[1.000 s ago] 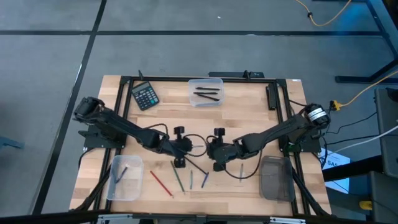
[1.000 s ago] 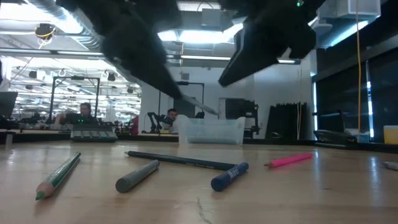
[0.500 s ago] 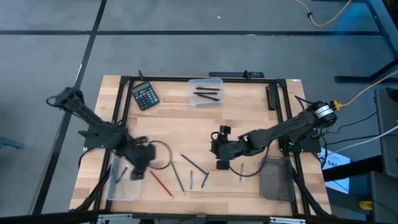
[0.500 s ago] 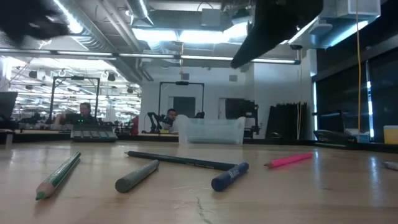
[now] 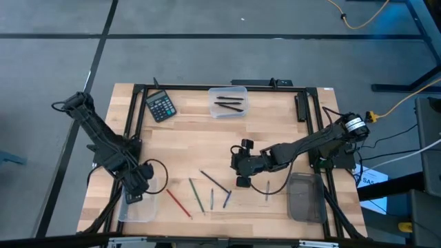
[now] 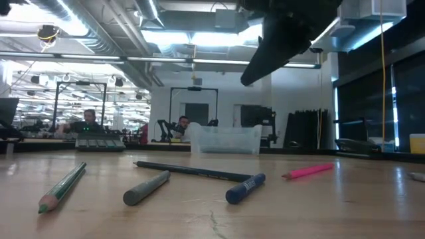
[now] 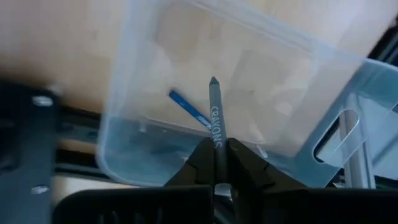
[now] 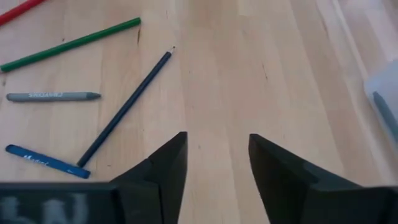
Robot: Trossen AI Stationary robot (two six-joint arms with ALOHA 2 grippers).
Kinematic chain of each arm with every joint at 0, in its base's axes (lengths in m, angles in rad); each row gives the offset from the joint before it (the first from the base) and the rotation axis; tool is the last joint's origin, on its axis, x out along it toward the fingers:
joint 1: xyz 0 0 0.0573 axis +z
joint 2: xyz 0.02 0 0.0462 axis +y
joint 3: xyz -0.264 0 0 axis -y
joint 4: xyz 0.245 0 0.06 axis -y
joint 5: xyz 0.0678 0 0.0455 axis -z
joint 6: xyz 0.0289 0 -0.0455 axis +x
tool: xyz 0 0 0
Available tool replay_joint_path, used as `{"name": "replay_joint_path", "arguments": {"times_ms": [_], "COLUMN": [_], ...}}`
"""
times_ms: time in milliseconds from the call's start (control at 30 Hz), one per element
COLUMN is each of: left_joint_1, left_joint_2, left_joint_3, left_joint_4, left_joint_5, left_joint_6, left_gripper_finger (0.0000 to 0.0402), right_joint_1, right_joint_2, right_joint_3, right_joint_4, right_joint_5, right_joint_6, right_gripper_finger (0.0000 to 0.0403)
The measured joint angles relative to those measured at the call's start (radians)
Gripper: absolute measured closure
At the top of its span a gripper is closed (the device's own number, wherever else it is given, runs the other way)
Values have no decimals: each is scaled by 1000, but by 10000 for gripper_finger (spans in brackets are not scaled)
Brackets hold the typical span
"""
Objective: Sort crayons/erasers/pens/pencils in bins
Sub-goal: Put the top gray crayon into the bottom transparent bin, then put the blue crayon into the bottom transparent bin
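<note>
Left gripper is clamped on a grey crayon, hanging over the clear bin at the table's near-left corner; a blue crayon already lies inside. Best to let go with the tip well inside the rim so the crayon can't bounce out. Right gripper is open, empty, mid-table over the loose sticks, near the dark pencil.

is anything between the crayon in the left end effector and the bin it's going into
Nothing visible. The left end effector holds the grey crayon right above the open clear bin. Inside lies only a blue crayon, flat on the bottom, off to one side. The right end effector is over bare table elsewhere.
</note>
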Motion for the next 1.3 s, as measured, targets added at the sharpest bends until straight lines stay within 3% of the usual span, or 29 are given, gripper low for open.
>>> {"name": "replay_joint_path", "arguments": {"times_ms": [133,300,467,700,867,967,1133,1300], "left_joint_1": [-21,-16,13,47,68,74,77,77], "left_joint_2": [1,1,1,1,1,1,1,1], "left_joint_3": [-91,-133,-133,-133,-133,-133,-133,-133], "left_joint_4": [153,230,226,225,225,225,231,262], "left_joint_5": [93,216,237,236,295,275,132,122], "left_joint_6": [-39,-54,-56,-49,-49,-48,-45,-45], "left_gripper_finger": [388,373,345,311,305,307,307,307], "right_joint_1": [0,-5,-13,-39,-49,-48,-33,3], "right_joint_2": [0,0,0,16,78,134,181,180], "right_joint_3": [0,0,0,0,0,0,-1,-1], "right_joint_4": [-2,2,4,19,46,34,53,168], "right_joint_5": [-17,-141,-209,-209,-230,-241,-333,-357], "right_joint_6": [25,28,63,77,63,37,-38,-196], "right_gripper_finger": [228,228,228,228,228,228,228,228]}}
